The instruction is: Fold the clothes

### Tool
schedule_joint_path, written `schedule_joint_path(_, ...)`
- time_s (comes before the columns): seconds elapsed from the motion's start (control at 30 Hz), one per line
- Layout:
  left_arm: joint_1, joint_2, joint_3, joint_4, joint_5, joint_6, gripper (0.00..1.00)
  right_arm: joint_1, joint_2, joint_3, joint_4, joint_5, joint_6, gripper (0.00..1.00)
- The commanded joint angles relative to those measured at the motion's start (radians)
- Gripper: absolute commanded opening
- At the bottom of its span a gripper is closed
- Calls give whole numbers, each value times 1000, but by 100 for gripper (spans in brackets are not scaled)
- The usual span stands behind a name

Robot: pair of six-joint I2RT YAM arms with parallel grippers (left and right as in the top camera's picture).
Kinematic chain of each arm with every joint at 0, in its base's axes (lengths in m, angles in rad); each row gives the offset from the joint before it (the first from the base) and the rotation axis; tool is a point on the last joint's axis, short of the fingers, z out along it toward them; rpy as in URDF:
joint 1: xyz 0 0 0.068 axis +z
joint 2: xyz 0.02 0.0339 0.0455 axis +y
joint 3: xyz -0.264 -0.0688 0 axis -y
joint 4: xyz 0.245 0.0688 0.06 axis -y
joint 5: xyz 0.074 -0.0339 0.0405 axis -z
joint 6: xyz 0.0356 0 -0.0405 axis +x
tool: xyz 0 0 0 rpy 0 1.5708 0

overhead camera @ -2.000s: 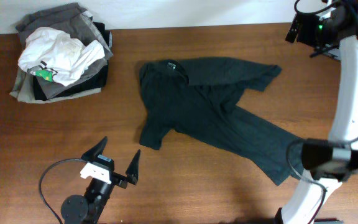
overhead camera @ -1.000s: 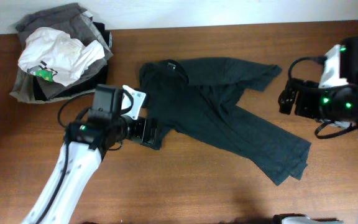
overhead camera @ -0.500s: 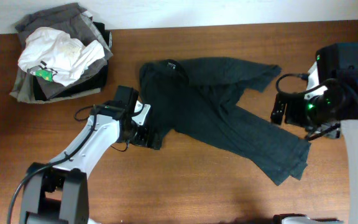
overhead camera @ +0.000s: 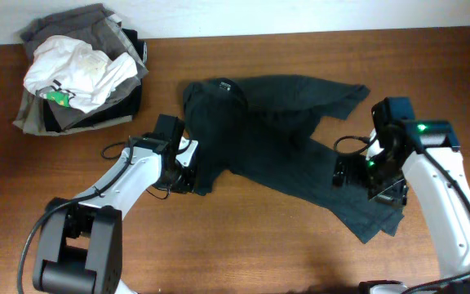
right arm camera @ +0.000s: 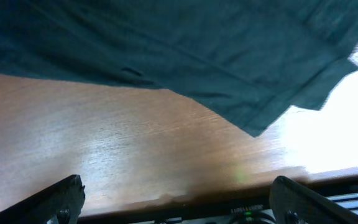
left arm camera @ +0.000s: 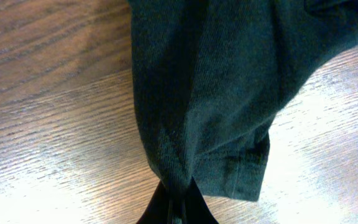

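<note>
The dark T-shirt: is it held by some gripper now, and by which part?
The left gripper, jaws shut, pinches the T-shirt by the edge of one short sleeve. The right gripper, jaws open, holds nothing.

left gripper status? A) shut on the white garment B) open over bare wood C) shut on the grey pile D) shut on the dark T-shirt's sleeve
D: in the left wrist view the left gripper has its fingers pinched together on the dark T-shirt, at the sleeve's hemmed edge.
</note>
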Motion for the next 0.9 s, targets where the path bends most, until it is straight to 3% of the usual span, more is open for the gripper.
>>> schedule_joint_path(0.0, -3, 10, 18, 2, -10, 0, 1, 5, -8, -88, 72, -111, 14, 99)
schedule_joint_path(0.17, -3, 8, 69, -93, -182, -77, 1, 72, -7, -243, 256, -257, 16, 97)
schedule_joint_path(0.27, -3, 7, 114, -171, -295, -132, 1, 114, -2, -289, 322, -224, 61, 84)
schedule_joint_path(0.4, 0, 7, 150, -251, -475, -245, 1, 122, 21, -295, 317, -115, 69, 84)
schedule_joint_path(0.47, 21, 8, 150, -267, -491, -274, 1, 122, 43, -296, 303, -23, 102, 84)
schedule_joint_path(0.63, 120, 8, 150, -290, -489, -298, 1, 122, 70, -295, 279, -6, 120, 85)
schedule_joint_path(0.87, 177, 8, 150, -291, -467, -299, 1, 123, 70, -296, 95, -10, 119, 85)
